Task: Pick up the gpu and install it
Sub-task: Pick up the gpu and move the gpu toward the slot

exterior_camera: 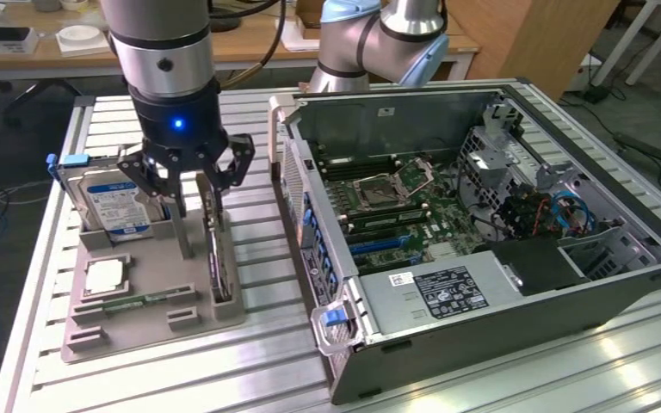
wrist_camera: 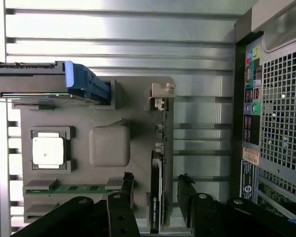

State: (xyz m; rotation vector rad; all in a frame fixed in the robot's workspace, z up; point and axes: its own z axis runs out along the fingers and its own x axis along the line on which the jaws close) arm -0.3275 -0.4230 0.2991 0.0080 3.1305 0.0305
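– Black end effector [exterior_camera: 199,211]: condition?
– Spread wide. In the wrist view its fingers [wrist_camera: 127,190] stand one on each side of the gpu [wrist_camera: 156,197]. A gap shows on both sides, so nothing is pinched.
– Position of the gpu?
– It stands on its long edge in a slot of the grey parts tray [exterior_camera: 135,334], along the tray side nearest the computer case [exterior_camera: 606,297]. The end effector hangs directly over it. The card is not in the case.
– Other items in the tray?
– A hard drive [exterior_camera: 113,202] with a blue-and-white label stands upright at the tray's far end in the exterior view, beside the end effector. A square silver-topped processor [exterior_camera: 103,275] lies flat in its recess. Just beside the processor, a narrow green memory stick [exterior_camera: 141,301] stands on its long edge. All three are apart from the gpu.
– The case?
– It lies on its side with the panel off, at the exterior view's right of the tray and near it. The green motherboard [exterior_camera: 399,198] is exposed inside. A power supply [exterior_camera: 440,292] with a black-and-white label sits at the near end.
– Supporting surface?
– A slatted aluminium bench [exterior_camera: 262,370] carries both tray and case.
– Beyond the bench?
– A second arm [exterior_camera: 377,34] stands at the far edge, with wooden desks behind it.
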